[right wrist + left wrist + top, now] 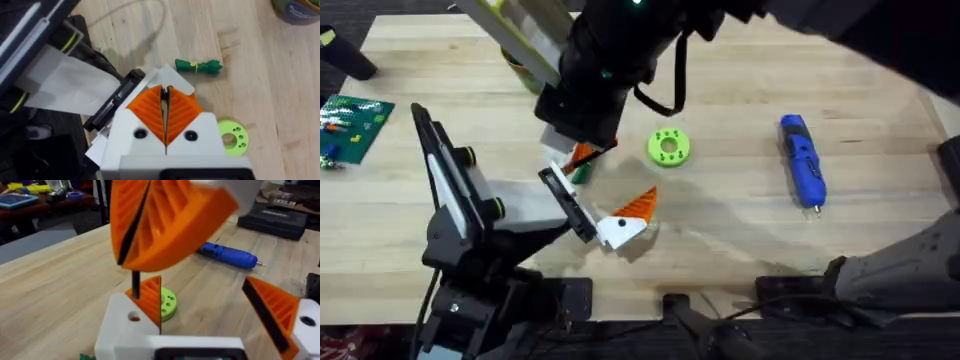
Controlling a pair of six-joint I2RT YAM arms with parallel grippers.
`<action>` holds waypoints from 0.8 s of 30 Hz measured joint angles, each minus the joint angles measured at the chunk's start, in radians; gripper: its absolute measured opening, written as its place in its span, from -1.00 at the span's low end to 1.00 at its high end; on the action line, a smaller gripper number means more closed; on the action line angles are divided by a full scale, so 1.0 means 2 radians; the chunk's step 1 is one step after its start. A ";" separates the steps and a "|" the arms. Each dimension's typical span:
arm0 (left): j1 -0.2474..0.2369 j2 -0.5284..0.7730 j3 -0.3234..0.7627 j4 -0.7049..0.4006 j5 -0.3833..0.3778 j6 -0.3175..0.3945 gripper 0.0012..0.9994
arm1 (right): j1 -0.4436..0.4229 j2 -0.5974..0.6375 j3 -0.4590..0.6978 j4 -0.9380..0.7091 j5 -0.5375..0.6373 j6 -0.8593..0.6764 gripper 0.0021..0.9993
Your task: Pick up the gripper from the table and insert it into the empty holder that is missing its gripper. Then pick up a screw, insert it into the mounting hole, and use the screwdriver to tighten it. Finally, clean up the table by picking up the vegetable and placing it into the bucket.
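Status, left to right across the counter.

- Black-and-white jointed arm with green-ringed knobs point(470, 200): it ends in the holder, a flat black bracket point(567, 203).
- The gripper, a white plastic wedge with an orange ridged pad and one round hole point(145, 304), sits at one end of that bracket. You can read it as seated, though the joint itself is hidden.
- A second matching wedge point(623, 222) sits at the other end. I take the two as the left tool point(200, 282), spread wide with nothing between.
- Right tool point(165, 112) on the big dark arm hangs directly over the gripper, orange pads pressed together.
- A thin dark screw point(135, 282) hangs down from those pads, pointing at the wedge's hole. Judged: pinched and lined up, not yet driven home.
- Green tied vegetable point(197, 66) lies on the counter just beside the bracket.
- Lime-green disc with holes point(668, 147) is near, to the right.
- Bright blue pen-shaped screwdriver point(802, 160) lies well apart at the right, untouched.
- Dark green bucket with a yellowish rim point(296, 11) stands at the far side.

Progress: insertion looks done and the screw is in hand. You have left the seating, the tightening, then the vegetable into the bucket.
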 joint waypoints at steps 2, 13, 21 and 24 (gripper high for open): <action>0.000 0.000 0.000 0.000 0.000 0.000 0.98 | 0.000 0.000 0.000 -0.004 0.003 -0.002 -0.99; 0.000 0.000 0.000 0.000 0.000 0.000 0.97 | 0.000 0.003 0.000 -0.007 0.011 -0.008 -0.99; 0.000 0.000 0.000 0.000 0.000 0.000 0.97 | 0.000 0.008 0.000 -0.010 0.021 -0.010 -0.99; 0.000 0.000 0.000 0.000 0.000 0.000 0.97 | 0.000 0.008 0.000 -0.016 0.022 -0.010 -0.99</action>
